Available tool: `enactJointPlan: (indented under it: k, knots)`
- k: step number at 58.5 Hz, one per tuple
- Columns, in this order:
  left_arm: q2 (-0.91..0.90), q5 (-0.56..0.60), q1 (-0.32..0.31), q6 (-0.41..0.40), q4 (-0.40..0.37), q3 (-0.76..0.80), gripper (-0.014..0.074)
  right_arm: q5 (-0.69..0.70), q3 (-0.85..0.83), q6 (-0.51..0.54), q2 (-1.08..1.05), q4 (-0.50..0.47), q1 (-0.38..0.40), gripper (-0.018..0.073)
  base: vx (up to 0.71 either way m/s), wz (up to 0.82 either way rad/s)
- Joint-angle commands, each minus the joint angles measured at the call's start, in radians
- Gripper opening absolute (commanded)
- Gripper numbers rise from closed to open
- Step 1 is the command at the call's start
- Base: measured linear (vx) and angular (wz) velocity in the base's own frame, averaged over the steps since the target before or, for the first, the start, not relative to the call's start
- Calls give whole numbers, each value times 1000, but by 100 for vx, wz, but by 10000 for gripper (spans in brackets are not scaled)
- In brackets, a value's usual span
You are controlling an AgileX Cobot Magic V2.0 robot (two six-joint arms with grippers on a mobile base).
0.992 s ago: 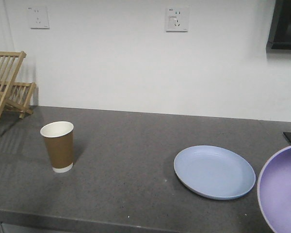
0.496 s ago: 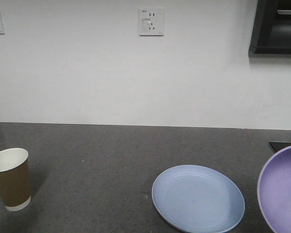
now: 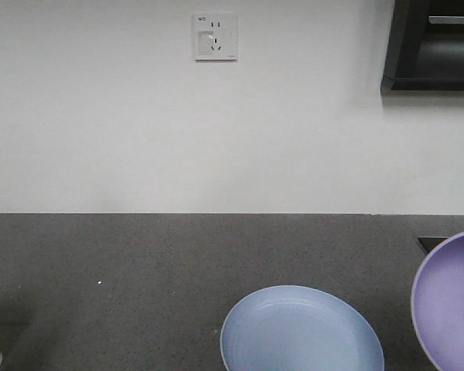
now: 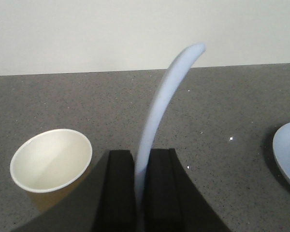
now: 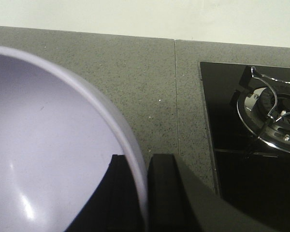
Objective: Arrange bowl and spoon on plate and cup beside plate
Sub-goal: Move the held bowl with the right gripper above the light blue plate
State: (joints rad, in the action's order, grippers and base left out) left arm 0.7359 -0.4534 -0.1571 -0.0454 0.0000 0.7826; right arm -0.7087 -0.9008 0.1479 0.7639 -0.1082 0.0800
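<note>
Nothing is set down yet: my left hand (image 4: 140, 162) is closed on the spoon (image 4: 159, 111), raised near the cup (image 4: 50, 159), my right hand (image 5: 144, 169) pinches the bowl (image 5: 48, 145) by its rim, and the plate (image 3: 301, 336) lies bare on the tabletop (image 3: 139, 263).

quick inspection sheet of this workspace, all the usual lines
surface: dark grey speckled counter
job's things: plate flat on counter, nothing on its visible part; cup upright, apart from plate; spoon and bowl both held, not on plate
clutter: nothing seen
grippers: left gripper shut on spoon; right gripper shut on bowl rim
cables: nothing seen
surroundings: white wall, socket, dark cabinet, gas hob beyond the bowl
</note>
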Motion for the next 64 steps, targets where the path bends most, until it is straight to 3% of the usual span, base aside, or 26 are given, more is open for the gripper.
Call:
enactJointPlan:
  k: [1, 55, 64]
  knots:
    - [-4, 85, -2, -5, -6, 29, 4, 82, -29, 5, -4, -2, 2, -12, 11, -6]
    - [-4, 86, -2, -4, -6, 29, 4, 82, -29, 5, -4, -2, 2, -12, 5, -2]
    - [-4, 145, -2, -1, 15, 29, 4, 82, -29, 5, -4, -2, 2, -12, 0, 0]
